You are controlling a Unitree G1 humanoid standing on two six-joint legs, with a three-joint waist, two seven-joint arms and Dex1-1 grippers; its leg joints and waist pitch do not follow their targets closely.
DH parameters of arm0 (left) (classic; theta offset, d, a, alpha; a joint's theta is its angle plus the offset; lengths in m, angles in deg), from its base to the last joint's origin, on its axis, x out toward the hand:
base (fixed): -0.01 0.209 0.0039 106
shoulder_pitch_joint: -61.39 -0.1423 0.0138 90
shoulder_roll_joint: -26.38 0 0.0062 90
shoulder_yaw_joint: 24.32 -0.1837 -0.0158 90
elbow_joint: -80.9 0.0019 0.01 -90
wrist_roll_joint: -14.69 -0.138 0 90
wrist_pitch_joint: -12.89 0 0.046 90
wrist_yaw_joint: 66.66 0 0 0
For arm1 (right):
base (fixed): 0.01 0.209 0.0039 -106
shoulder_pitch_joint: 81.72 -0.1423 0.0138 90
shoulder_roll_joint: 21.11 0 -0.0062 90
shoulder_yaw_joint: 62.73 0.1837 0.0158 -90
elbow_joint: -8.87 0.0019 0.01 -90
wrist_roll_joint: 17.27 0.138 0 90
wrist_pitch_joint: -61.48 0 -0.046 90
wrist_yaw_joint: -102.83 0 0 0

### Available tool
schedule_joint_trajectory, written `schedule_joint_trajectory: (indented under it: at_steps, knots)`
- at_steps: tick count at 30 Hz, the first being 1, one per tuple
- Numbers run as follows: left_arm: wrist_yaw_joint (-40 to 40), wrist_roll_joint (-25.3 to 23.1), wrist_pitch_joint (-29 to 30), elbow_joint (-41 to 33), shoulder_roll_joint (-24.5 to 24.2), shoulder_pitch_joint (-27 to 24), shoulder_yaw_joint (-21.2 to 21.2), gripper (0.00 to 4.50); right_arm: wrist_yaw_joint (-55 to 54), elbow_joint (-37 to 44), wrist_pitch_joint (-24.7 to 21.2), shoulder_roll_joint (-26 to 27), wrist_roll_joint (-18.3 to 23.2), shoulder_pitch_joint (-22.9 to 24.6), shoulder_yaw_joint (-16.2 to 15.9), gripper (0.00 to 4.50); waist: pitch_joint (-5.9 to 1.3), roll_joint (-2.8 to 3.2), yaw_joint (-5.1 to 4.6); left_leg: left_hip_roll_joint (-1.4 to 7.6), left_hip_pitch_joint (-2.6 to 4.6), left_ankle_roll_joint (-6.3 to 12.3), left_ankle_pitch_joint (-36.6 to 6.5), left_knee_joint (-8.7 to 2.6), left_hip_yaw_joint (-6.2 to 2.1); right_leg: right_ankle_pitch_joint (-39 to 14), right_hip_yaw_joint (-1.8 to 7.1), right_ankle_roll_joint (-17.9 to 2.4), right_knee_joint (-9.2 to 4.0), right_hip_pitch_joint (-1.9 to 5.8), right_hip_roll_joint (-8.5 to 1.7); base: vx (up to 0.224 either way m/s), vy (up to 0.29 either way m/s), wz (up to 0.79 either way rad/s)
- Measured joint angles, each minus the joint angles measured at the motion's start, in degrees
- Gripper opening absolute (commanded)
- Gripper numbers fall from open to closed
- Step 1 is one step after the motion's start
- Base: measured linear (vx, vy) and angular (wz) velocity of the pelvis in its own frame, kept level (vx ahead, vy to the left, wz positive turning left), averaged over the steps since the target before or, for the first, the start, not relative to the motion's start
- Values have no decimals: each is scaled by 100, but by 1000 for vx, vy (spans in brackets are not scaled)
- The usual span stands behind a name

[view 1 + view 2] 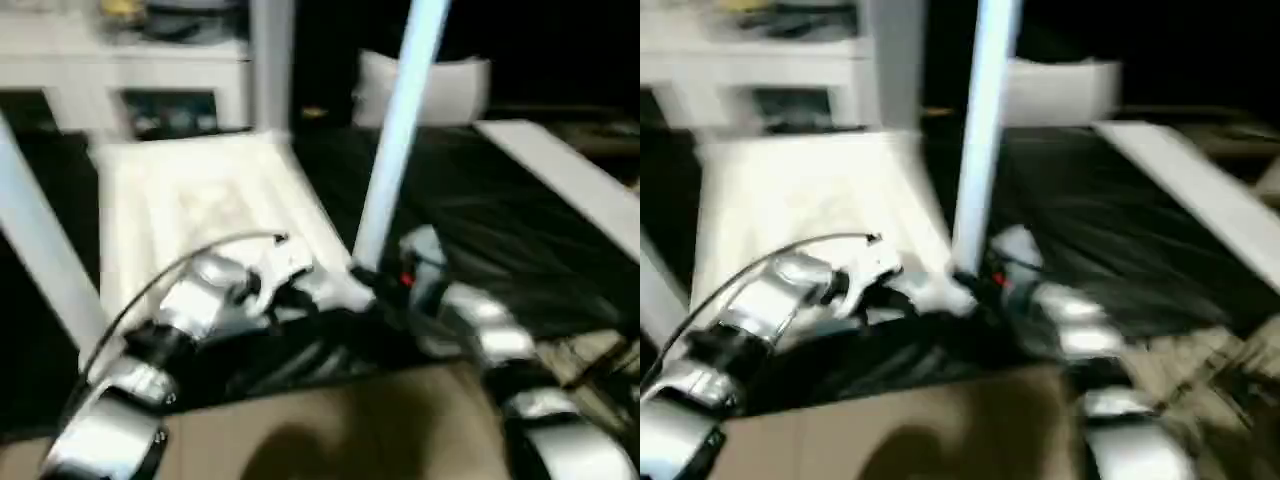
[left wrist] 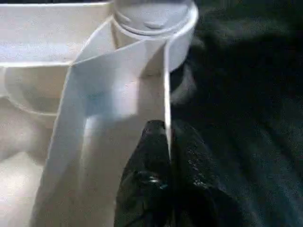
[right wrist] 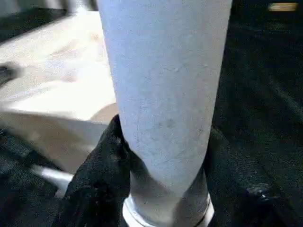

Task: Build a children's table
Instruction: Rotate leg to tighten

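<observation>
The white tabletop (image 1: 200, 205) lies upside down on black cloth. A white leg (image 1: 400, 130) stands upright in its near right corner socket (image 2: 151, 19). My right gripper (image 3: 163, 156) is closed around this leg low down, just above the socket, with a black finger (image 3: 102, 165) pressed on its side. Beside that socket, my left gripper (image 2: 165, 130) is shut on the tabletop's thin rim wall (image 2: 163, 85). Two more legs rise from the tabletop, one at the far corner (image 1: 270, 60) and one at the left (image 1: 40, 250).
A white cabinet (image 1: 120, 60) stands behind the tabletop. A long white board (image 1: 560, 180) lies on the black cloth (image 1: 480, 230) at the right. Brown floor tiles cover the ground nearest me, between my silver forearms.
</observation>
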Motion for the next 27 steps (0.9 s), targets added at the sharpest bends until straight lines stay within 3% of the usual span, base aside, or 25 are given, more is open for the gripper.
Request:
schedule_joint_trajectory:
  at_steps: [2, 5, 8, 14, 21, 27]
  knots:
    - [323, -2, 38, 104, 270, 70, -1, 0, -308, 212, -275, -38, -103, -41, 92, 259, -15, 92, 163, 15, -98, 8, 4, -88, -87, 23, -76, -22, -83, 15, 20, 4, -21, -15]
    - [446, 6, 38, 79, 538, 97, -13, 0, -546, 529, -699, -76, -155, 5, 227, 277, -17, 144, 233, 48, -180, -40, 234, -185, -90, 273, -41, -79, -229, -36, 110, 0, 0, 0]
    - [384, 10, 12, -33, 512, 104, -55, 0, -587, 1268, -1028, -106, -156, 302, 247, 299, -16, 166, 287, 65, -224, -23, 261, -212, -74, 352, -28, -99, -312, -83, 126, 0, 0, 0]
    - [-11, 1, -454, -152, 217, 91, -234, 0, 92, 2154, -1096, -627, -151, 751, -93, 344, -13, 181, 362, 51, -308, 22, 255, -222, -31, 381, 5, -79, -366, -165, 120, 0, 0, 0]
    - [-740, 41, -991, -289, -249, -28, -390, 0, 1414, 3157, -1423, -1418, 110, 990, -197, 412, -11, 179, 401, 54, -296, 47, 236, -227, 27, 390, 48, -63, -386, -176, 120, 0, 0, 0]
    - [-1578, 174, -1596, -287, -688, -106, -470, 0, 2582, 3293, -1489, -2089, 177, 989, -477, 442, -11, 179, 433, 50, -295, 47, 235, -225, 35, 399, 58, -53, -396, -173, 117, 0, 0, 0]
